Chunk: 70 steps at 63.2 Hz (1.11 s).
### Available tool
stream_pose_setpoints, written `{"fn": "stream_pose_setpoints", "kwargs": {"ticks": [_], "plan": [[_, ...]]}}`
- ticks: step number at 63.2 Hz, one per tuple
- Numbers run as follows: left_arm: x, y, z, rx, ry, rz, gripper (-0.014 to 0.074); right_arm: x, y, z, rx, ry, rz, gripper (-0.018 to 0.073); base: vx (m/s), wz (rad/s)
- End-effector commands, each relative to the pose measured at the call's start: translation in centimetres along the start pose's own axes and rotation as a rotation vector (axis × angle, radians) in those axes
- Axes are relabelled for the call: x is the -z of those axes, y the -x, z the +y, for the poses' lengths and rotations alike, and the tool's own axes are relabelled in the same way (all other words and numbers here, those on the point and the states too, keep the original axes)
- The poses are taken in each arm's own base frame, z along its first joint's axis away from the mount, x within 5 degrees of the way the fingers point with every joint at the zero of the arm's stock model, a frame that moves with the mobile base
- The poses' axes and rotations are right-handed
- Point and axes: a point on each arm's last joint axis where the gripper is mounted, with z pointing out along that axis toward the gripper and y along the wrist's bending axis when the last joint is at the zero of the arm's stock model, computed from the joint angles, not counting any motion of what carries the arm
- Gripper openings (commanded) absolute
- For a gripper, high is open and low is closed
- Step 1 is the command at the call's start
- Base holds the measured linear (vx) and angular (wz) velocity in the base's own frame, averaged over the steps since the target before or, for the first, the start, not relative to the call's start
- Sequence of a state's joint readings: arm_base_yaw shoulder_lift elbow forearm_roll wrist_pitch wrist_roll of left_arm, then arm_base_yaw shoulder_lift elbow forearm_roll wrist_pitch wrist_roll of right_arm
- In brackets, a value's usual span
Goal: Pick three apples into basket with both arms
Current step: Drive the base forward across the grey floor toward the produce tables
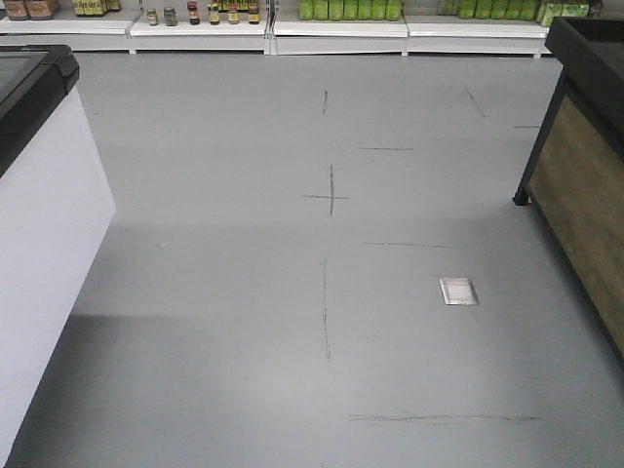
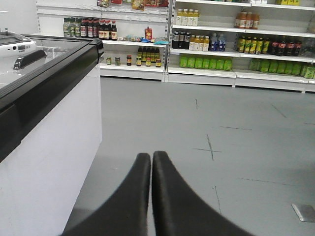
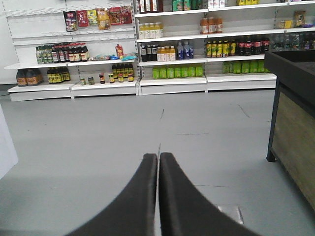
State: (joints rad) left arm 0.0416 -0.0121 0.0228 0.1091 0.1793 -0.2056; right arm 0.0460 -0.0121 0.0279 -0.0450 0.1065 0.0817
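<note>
No apples and no basket show in any view. My left gripper (image 2: 151, 154) is shut, its two black fingers pressed together with nothing between them, pointing over the grey floor beside a white chest freezer. My right gripper (image 3: 158, 156) is shut too and holds nothing, aimed down the aisle toward the shelves. Neither arm shows in the front view.
A white chest freezer with a black rim (image 1: 39, 195) (image 2: 44, 123) stands at the left. A black-framed wooden display stand (image 1: 585, 166) (image 3: 293, 118) stands at the right. Shelves of bottles and jars (image 1: 273, 19) (image 3: 167, 64) line the far wall. A metal floor plate (image 1: 458, 291) lies right of centre.
</note>
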Motion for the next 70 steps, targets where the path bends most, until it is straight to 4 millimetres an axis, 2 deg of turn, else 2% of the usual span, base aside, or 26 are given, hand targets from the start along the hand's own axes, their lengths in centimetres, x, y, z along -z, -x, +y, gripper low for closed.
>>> {"fn": "stream_pose_setpoints", "kwargs": {"ticks": [1,70], "plan": [[0.08,0.43,-0.11,0.008,-0.015,-0.077,-0.0006,0.04,0.21,-0.01,0.016,-0.002,-0.067,-0.0004,0.0,0.02],[0.08,0.43,-0.11,0.008,-0.015,-0.077,-0.0006,0.04,0.21,-0.01,0.016,-0.002,-0.067,-0.0004,0.07,-0.02]]}}
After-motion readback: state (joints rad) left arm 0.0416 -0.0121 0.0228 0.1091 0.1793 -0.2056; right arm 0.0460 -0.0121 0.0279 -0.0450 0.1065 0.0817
